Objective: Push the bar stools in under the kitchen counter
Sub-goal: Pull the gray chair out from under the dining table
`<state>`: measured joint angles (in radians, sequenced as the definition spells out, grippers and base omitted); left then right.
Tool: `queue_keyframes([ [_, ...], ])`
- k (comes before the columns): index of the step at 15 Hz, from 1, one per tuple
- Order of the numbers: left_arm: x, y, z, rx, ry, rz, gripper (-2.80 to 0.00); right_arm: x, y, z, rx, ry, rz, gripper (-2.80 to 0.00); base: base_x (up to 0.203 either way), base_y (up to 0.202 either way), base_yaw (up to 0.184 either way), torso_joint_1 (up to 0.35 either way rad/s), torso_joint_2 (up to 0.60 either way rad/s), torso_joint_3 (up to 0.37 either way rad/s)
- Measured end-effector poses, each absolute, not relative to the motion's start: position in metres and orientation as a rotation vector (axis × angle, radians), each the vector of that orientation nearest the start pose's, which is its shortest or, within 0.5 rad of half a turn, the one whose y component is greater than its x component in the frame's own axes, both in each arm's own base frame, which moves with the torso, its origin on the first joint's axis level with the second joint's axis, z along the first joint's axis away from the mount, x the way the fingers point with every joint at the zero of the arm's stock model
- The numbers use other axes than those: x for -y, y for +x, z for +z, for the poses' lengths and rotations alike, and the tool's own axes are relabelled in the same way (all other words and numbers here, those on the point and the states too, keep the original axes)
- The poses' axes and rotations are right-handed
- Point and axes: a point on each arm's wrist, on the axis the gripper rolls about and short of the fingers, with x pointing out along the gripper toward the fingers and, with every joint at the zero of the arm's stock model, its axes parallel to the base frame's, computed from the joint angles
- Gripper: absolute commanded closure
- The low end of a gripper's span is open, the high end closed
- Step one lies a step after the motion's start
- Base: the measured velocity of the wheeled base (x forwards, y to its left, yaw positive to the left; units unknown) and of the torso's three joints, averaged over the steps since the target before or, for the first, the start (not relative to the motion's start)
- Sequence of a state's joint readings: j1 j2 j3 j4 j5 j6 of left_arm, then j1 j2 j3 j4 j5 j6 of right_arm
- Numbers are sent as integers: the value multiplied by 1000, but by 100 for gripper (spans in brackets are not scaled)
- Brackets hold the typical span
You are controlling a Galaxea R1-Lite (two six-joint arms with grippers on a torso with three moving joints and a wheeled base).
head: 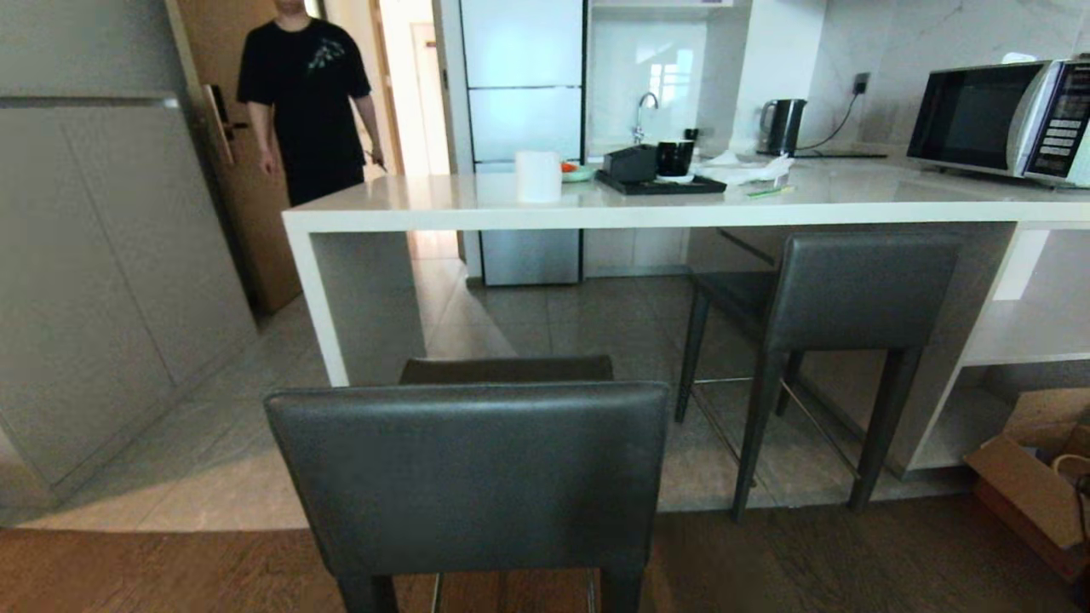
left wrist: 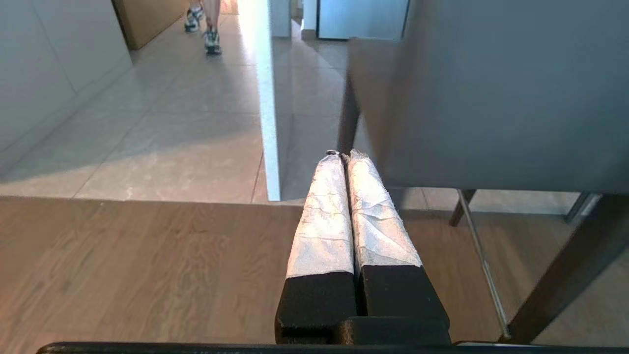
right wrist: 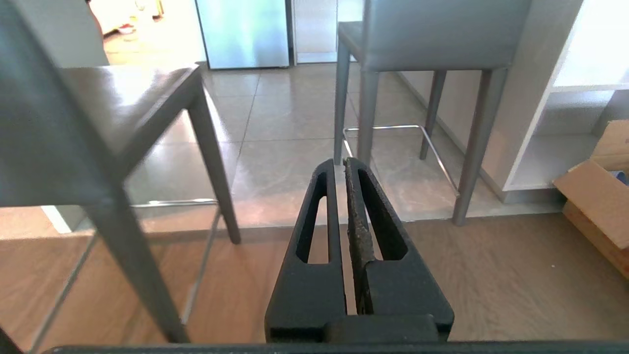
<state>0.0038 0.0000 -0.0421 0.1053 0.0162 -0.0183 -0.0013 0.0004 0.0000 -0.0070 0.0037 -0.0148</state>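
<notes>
Two dark-grey bar stools stand before the white kitchen counter (head: 596,213). The near bar stool (head: 468,477) stands out from the counter on the wood floor, its backrest close in front of me. The far bar stool (head: 851,294) sits at the right, its seat partly under the countertop. Neither arm shows in the head view. My left gripper (left wrist: 344,155) is shut and empty, hanging low just left of the near stool's backrest (left wrist: 491,98). My right gripper (right wrist: 342,164) is shut and empty, low between the near stool's legs (right wrist: 211,152) and the far stool (right wrist: 442,34).
A person in black (head: 306,94) stands in the doorway behind the counter's left end. On the countertop are a paper roll (head: 538,176), a black tray (head: 660,183), a kettle (head: 783,126) and a microwave (head: 996,119). A cardboard box (head: 1035,485) lies at the right by white shelves (head: 1022,340).
</notes>
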Motion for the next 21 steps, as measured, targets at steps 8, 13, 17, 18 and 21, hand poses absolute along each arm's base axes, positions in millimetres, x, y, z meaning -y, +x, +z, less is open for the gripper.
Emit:
queue_keyframes([
  [8,0,-26,76,-63,-18,19,0,0,-23,76,7,-15,2,0,0,-196,1,2,3,1],
  [13,0,-26,76,-63,-18,20,0,0,-23,76,7,-15,3,0,0,-195,3,4,4,2],
  [17,0,-26,76,-63,-18,20,0,0,-23,76,7,-15,2,0,0,-197,1,3,3,2],
  [18,0,-26,76,-63,-18,20,0,0,-23,76,7,-15,2,0,0,-199,2,2,2,2],
  [21,0,-26,76,-63,-18,19,0,0,-23,76,7,-15,3,0,0,-195,2,-1,2,3],
])
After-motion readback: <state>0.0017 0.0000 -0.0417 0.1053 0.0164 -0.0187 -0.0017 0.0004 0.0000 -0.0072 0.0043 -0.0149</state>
